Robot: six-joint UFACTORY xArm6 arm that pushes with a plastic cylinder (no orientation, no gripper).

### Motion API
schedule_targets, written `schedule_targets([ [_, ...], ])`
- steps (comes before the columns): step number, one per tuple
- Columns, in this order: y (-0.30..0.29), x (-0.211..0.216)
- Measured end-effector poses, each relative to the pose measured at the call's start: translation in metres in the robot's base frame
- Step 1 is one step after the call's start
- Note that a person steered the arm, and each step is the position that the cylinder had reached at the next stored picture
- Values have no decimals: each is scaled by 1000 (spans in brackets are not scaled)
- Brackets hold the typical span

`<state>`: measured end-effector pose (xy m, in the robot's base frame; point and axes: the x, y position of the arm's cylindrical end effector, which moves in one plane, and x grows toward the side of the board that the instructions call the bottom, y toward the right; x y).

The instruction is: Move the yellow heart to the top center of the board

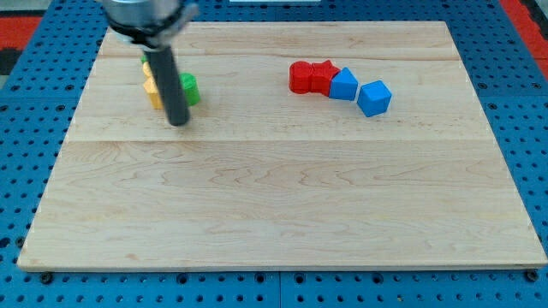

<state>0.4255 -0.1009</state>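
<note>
My rod comes down from the view's top left, and my tip [179,122] rests on the wooden board [274,214]. Just behind the rod sits a cluster of blocks. A yellow block [152,89] shows to the rod's left, mostly hidden, so I cannot make out its shape. A green block [189,89] shows to the rod's right, and a sliver of another green block [145,62] shows above the yellow one. My tip is just below this cluster, close to it; I cannot tell whether it touches.
At the view's top right of centre lie a red block [300,77], a red star-like block [323,75], a blue block [343,85] and a blue cube [374,98] in a row. A blue pegboard [26,128] surrounds the board.
</note>
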Motion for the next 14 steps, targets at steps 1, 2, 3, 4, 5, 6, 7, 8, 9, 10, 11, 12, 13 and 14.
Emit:
schedule_targets([
  [1, 127, 18],
  [2, 193, 16],
  [3, 89, 18],
  [4, -35, 13],
  [5, -58, -16],
  [6, -66, -44],
  [7, -110, -60],
  [8, -142, -71],
  [9, -132, -98],
  [10, -157, -121],
  [11, -154, -144],
  [12, -54, -144],
  [13, -38, -137],
  [14, 15, -138],
])
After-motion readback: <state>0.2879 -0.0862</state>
